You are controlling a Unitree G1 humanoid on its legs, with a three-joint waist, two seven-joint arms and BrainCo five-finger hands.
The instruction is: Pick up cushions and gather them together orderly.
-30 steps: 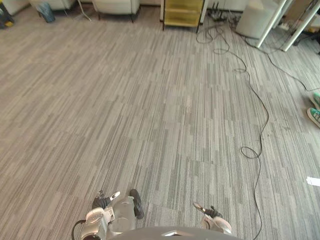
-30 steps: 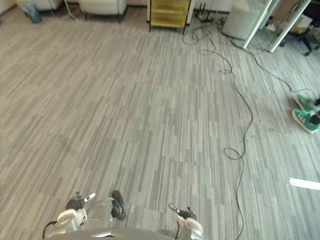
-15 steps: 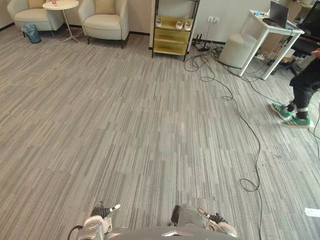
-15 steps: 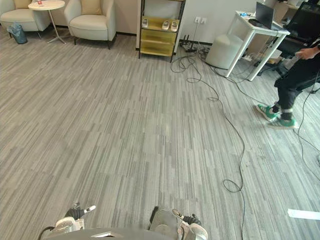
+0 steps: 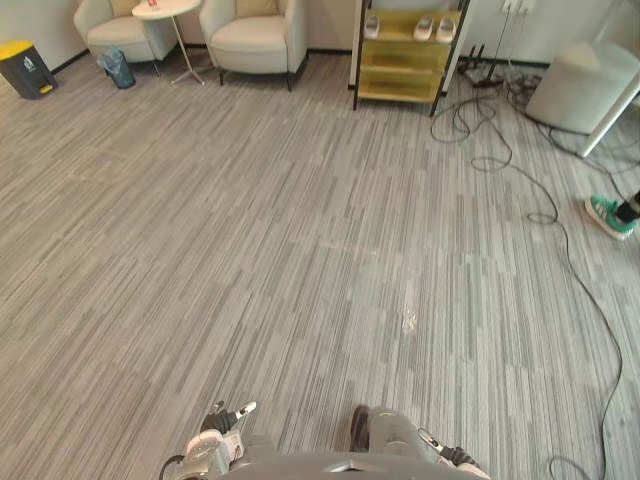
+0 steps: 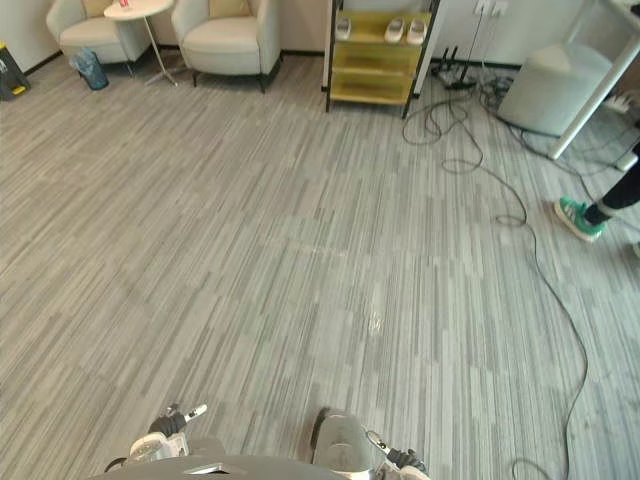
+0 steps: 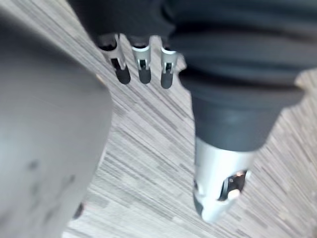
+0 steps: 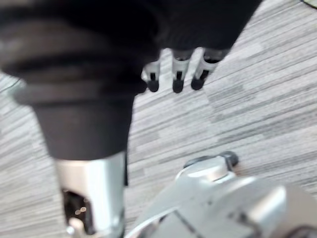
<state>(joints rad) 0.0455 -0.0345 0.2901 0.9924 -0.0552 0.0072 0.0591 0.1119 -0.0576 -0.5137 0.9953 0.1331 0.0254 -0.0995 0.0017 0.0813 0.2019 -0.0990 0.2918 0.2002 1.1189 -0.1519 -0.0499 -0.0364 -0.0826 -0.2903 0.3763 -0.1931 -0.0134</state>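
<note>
Tan cushions (image 6: 228, 8) rest on the cream armchairs (image 6: 225, 45) left of the yellow shelf unit (image 6: 378, 55). They look soft and light, so a pinch at an edge or corner should do. Left hand (image 7: 142, 69) and right hand (image 8: 177, 77) hang low, far from that shelf, fingers loosely straight and empty.

No word, number or sign can be read here. The small red item (image 5: 153, 3) on the round side table (image 5: 172, 9) is too small to tell whether it bears print, and the black bin (image 5: 24, 74) with the yellow lid, off by the wall, bears a white mark too small to read.
</note>
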